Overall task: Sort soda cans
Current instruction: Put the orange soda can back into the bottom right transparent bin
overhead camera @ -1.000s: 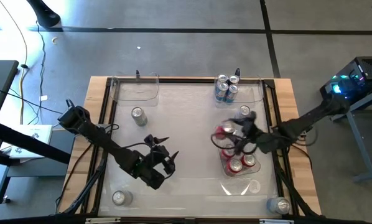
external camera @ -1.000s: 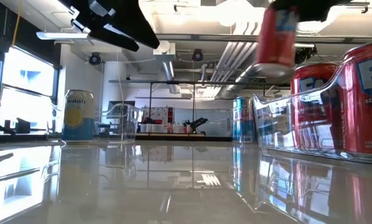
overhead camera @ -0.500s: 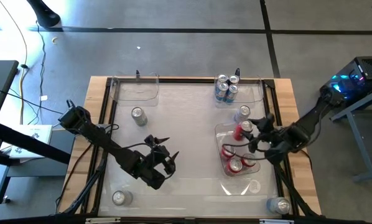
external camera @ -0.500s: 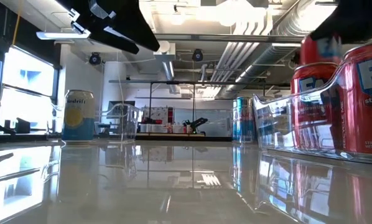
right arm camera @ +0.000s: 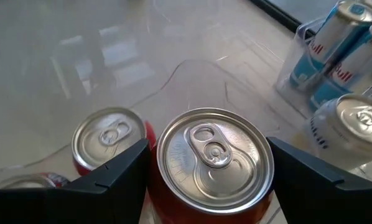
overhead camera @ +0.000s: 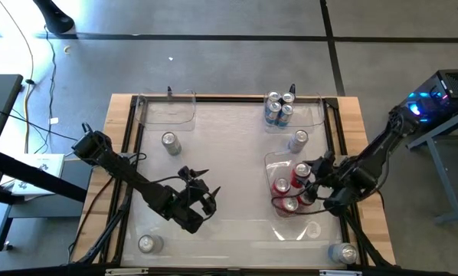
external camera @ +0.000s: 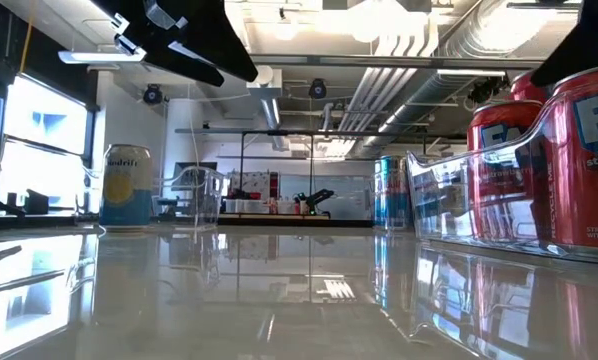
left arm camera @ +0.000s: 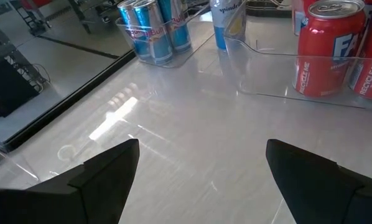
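The right gripper (overhead camera: 306, 181) sits at the centre right of the high view, over the clear bin (overhead camera: 277, 225), its jaws closed on a red can (right arm camera: 212, 163) that it holds among the other red cans (overhead camera: 282, 189) there. The wrist view shows a finger (right arm camera: 117, 177) on each side of the can's top, with a 2nd can top (right arm camera: 107, 138) just beside it.

Whether the held can already stands on the bin floor cannot be told, so letting go too soon could drop or tip it. It is also close enough to its neighbours to knock one over, and pulling away at a slant could drag it along.

The left gripper (overhead camera: 197, 190) waits, jaws wide open and empty, at lower centre left. Blue cans (overhead camera: 279, 108) fill the bin at upper right; 4 loose cans (overhead camera: 168, 142) are not yet sorted.
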Controlling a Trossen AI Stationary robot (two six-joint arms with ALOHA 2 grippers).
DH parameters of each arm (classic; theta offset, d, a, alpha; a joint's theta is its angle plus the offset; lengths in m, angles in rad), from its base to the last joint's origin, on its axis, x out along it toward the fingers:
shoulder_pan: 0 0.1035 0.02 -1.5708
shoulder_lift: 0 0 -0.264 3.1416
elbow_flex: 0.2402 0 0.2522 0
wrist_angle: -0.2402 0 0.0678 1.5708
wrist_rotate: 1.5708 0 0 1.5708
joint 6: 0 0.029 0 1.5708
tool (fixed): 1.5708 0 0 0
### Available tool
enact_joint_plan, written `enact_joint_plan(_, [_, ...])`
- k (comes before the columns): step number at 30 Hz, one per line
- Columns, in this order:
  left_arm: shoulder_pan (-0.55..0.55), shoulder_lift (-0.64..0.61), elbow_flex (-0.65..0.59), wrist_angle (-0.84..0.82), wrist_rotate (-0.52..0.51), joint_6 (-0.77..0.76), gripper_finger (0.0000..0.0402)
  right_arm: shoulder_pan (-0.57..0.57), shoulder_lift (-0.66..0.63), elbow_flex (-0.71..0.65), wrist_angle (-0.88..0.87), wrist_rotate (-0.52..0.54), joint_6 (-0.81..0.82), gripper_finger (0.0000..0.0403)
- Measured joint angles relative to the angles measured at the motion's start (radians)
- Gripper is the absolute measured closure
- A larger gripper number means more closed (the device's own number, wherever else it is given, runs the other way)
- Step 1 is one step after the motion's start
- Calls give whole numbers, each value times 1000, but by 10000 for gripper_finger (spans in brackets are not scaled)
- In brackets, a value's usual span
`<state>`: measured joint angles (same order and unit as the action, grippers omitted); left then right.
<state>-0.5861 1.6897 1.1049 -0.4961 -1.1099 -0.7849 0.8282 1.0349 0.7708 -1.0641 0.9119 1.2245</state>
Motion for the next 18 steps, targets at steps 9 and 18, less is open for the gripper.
enact_joint_plan(9, [0,0,0,0,0,1,58,3,125,0,1,-5,57,134])
enact_joint_plan(18, [3,0,0,1,-1,1,58,3,188,0,3,-37,106,131])
